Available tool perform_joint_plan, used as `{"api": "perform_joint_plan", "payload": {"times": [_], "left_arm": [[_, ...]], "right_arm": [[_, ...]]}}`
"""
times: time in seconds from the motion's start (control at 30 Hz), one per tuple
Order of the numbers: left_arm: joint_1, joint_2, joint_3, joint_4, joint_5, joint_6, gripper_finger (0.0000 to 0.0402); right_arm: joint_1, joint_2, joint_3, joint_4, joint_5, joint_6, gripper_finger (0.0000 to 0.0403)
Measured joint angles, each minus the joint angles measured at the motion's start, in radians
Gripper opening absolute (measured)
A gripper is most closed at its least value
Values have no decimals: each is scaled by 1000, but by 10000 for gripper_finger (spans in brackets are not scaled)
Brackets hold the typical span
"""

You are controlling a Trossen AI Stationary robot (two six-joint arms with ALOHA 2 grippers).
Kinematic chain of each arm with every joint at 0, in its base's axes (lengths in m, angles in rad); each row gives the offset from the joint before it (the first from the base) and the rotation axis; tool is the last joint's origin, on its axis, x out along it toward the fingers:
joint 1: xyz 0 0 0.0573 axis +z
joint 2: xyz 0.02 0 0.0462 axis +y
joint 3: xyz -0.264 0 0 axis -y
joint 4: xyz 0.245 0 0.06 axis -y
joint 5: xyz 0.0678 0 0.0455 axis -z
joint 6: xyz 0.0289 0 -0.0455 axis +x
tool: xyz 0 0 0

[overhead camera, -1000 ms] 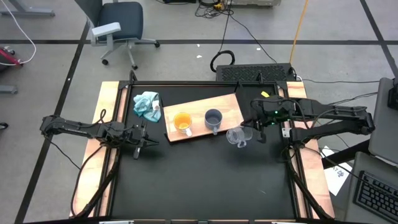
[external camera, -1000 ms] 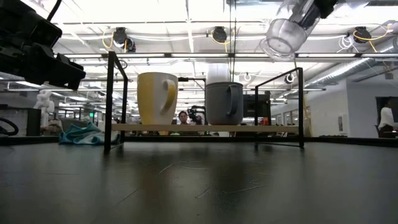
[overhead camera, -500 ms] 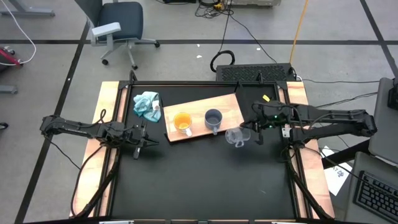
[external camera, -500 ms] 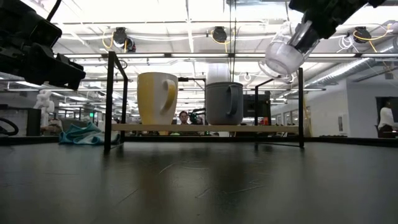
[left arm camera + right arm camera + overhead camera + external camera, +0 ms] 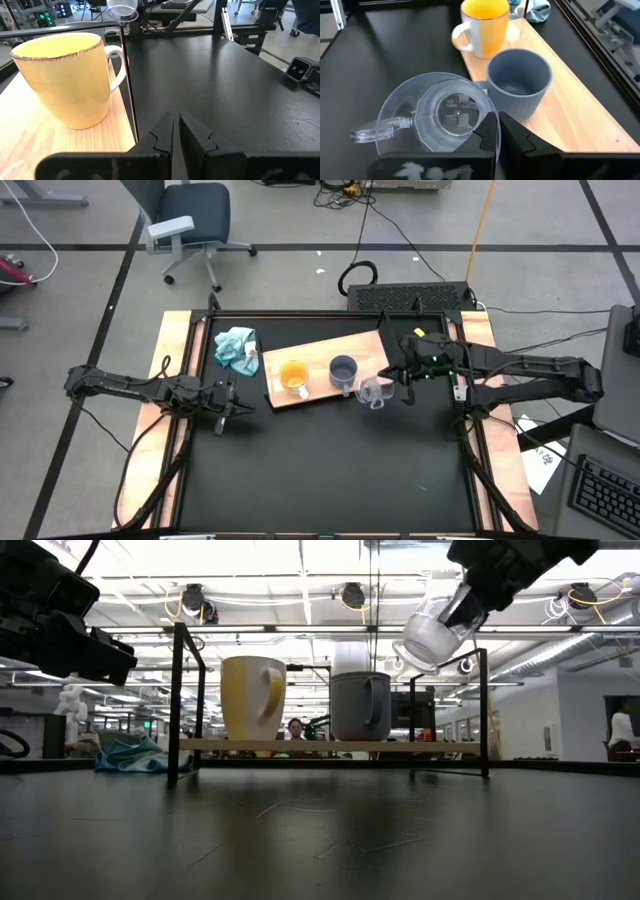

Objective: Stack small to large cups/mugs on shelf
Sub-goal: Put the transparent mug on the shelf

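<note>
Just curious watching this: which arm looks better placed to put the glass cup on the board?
Likely the right: the right gripper already holds the glass cup beside the grey-blue mug. The left gripper waits, empty, off the shelf.

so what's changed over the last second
The right gripper, shut on the clear glass cup, has carried it toward the grey-blue mug on the light-wood shelf board; the cup is held up in the air. The orange mug, the grey-blue mug and the left gripper have not moved.
</note>
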Motion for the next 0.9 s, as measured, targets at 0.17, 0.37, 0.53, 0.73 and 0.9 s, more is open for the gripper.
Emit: {"api": "perform_joint_plan", "payload": {"times": [0.17, 0.37, 0.53, 0.73, 0.9], "left_arm": [[0, 0, 0, 0, 0, -2, 33], [0, 0, 0, -3, 0, -1, 33], [0, 0, 0, -3, 0, 1, 33], [0, 0, 0, -4, 0, 2, 33], [0, 0, 0, -4, -14, 4, 33]], "right_arm": [[-95, 49, 55, -36, -56, -51, 0], [-179, 111, 165, -126, -109, -109, 0], [-234, 130, 254, -231, -111, -179, 0], [-313, 154, 321, -352, -116, -262, 0], [-342, 190, 331, -356, -189, -307, 0]]}}
